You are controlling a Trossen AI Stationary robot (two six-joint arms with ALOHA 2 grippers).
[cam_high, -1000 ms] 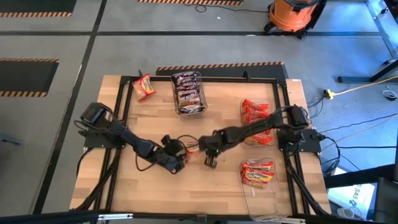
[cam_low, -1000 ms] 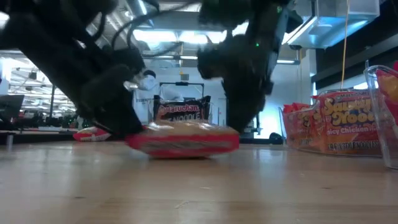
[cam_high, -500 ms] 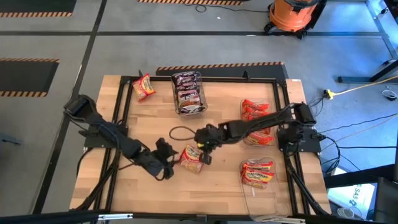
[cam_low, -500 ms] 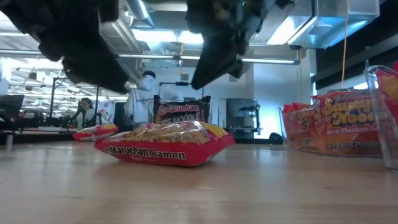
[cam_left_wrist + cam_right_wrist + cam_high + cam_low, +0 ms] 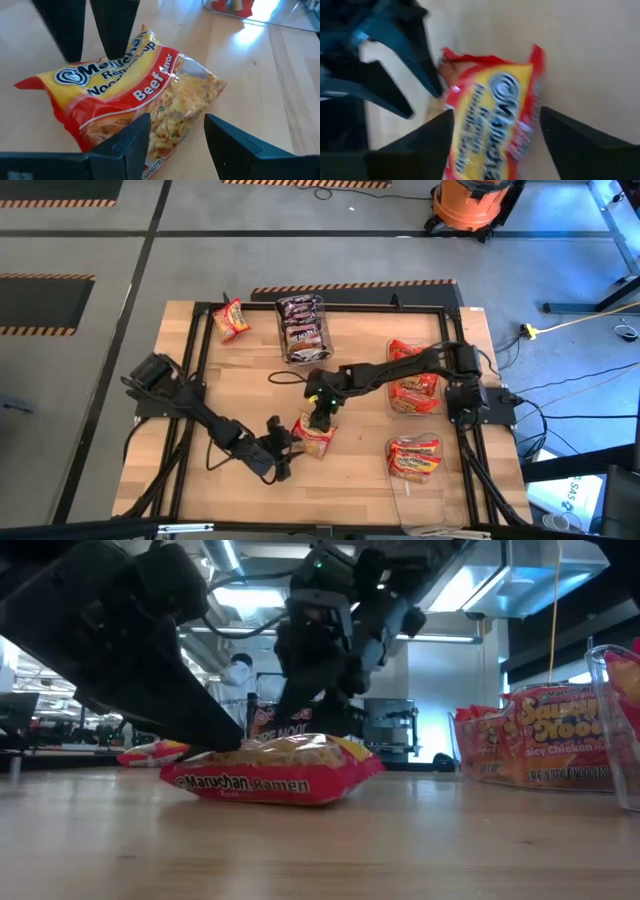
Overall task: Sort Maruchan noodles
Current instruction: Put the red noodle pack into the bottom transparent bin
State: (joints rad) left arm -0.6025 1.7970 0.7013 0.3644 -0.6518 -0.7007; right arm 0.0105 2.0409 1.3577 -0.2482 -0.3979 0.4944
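One yellow-and-red Maruchan noodles packet (image 5: 316, 438) lies flat on the wooden table near the middle; it also shows in the low view (image 5: 270, 775). My left gripper (image 5: 283, 442) stands open at its left side, low and slanting down, the packet's corner (image 5: 165, 150) between the fingertips. My right gripper (image 5: 320, 412) is open above the packet's far end, pointing steeply down, with the packet (image 5: 495, 125) below the gap. A second loose packet (image 5: 231, 320) lies at the far left of the table. My left gripper's fingers stand on either side of the packet's near corner (image 5: 150, 160), coming low from the table's left; I cannot tell whether they touch it. My right gripper's fingertips (image 5: 116, 45) reach down to the packet's far edge; I cannot tell whether they touch it either.
A clear bin of dark packets (image 5: 303, 330) stands at the far middle. Two clear bins with red-orange packets stand on the right, one farther back (image 5: 410, 375) and one nearer (image 5: 415, 458). Bare wood lies along the near edge (image 5: 330, 490). People show in the room beyond.
My right gripper has let go of the packet, opened, and stayed above it. The packet now lies flat a little nearer the near edge, turned with its printed side showing. My left gripper backed off to the left, then returned to the packet.
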